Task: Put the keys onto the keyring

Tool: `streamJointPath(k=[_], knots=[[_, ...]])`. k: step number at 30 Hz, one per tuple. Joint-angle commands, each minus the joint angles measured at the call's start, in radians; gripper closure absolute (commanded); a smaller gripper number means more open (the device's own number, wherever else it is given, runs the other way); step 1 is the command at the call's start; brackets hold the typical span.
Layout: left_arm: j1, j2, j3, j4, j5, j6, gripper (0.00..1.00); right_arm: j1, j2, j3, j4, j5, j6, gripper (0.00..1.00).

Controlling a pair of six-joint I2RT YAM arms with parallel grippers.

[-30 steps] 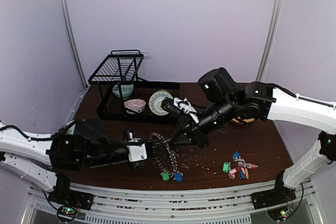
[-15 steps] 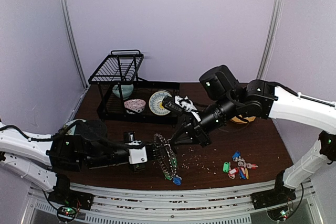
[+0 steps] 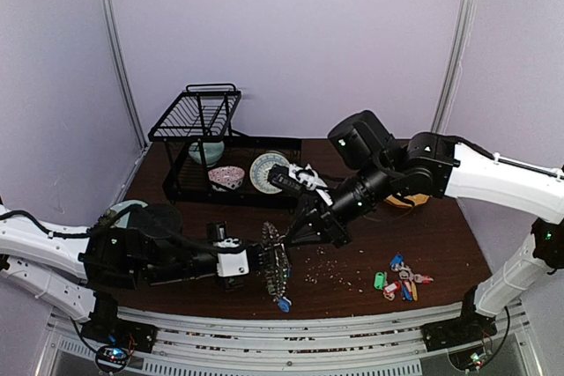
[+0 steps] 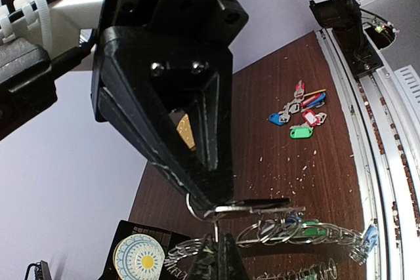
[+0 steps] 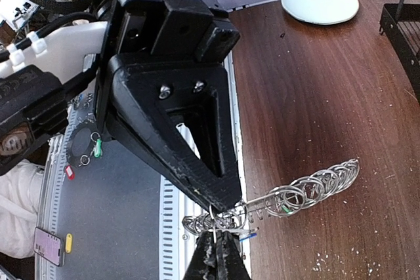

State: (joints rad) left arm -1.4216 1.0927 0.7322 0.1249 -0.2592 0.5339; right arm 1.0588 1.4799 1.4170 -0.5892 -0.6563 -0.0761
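Note:
The keyring point(image 3: 276, 275), a dark ring hung with small silver rings and a blue tag point(image 3: 284, 304), stands on edge above the table's front middle. My left gripper point(image 3: 263, 260) is shut on its rim. In the left wrist view the keyring point(image 4: 262, 206) shows edge-on at my left gripper point(image 4: 220, 222). My right gripper point(image 3: 286, 237) meets the ring's top. In the right wrist view my right gripper point(image 5: 220, 222) is shut on a thin silver ring at the keyring point(image 5: 308, 188); I cannot tell whether a key hangs there. Loose keys point(image 3: 403, 281) point(image 4: 298, 111) with small coloured tags lie to the right.
A black dish rack point(image 3: 198, 121) at the back left holds a yellow-patterned plate point(image 3: 264, 172) and two bowls point(image 3: 226, 177). A white saucer point(image 5: 320, 1) lies at the table's left. Crumbs point(image 3: 330, 266) are scattered under the grippers. A yellow object point(image 3: 410, 202) sits behind the right arm.
The keyring has turned from lying slanted to standing nearly on edge, and its green tag has gone out of sight. Both grippers stayed shut and shifted slightly with it.

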Motion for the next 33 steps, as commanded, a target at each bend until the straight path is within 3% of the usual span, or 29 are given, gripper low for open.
streamJointPath(k=[1,16,33], knots=[[-0.011,-0.016,-0.015,0.098,0.011,0.04,1.0,-0.005,0.003,0.032,0.009,0.091,0.023,1.0],[-0.013,-0.012,-0.017,0.108,-0.063,0.021,1.0,0.02,-0.021,-0.005,-0.044,-0.116,-0.056,1.0],[-0.013,-0.022,-0.02,0.113,-0.033,0.008,1.0,0.023,0.001,-0.005,0.019,0.091,0.032,1.0]])
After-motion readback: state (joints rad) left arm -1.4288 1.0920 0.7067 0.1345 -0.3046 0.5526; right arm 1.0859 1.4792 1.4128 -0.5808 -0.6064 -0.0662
